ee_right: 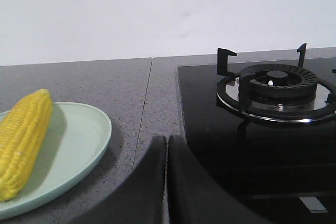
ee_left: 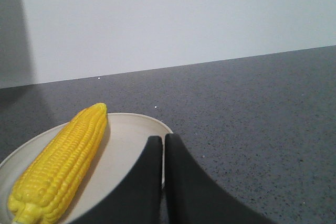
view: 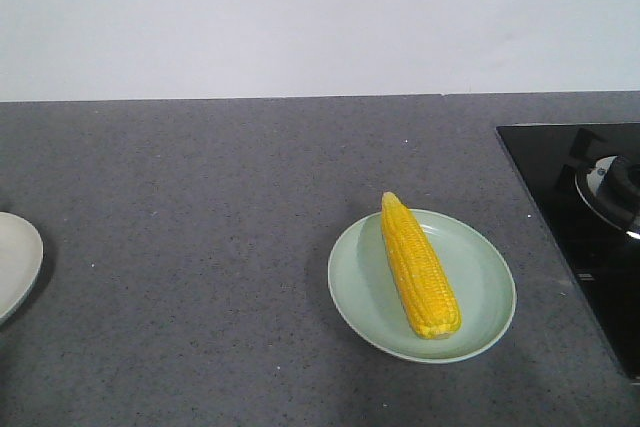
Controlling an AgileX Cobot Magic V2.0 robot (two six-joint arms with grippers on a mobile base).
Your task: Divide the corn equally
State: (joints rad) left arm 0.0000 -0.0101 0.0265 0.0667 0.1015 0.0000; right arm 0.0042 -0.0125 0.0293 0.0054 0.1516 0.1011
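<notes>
Two cobs lie one per plate, one on the green plate point(view: 350, 292) and one on the white plate point(ee_left: 131, 135), so with both grippers point(ee_left: 164, 142) point(ee_right: 167, 142) closed and empty, you only check for spare corn.

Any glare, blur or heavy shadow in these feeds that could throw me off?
Front view: even light, green plate sharp. Left wrist view: dark shadow in the wall's left corner, gripper soft. Right wrist view: burner reflected in the glossy hob, corn slightly blurred.

Soft, even light; faint shadows beside each corn point(view: 421, 269); sharp, slightly grainy frames.
</notes>
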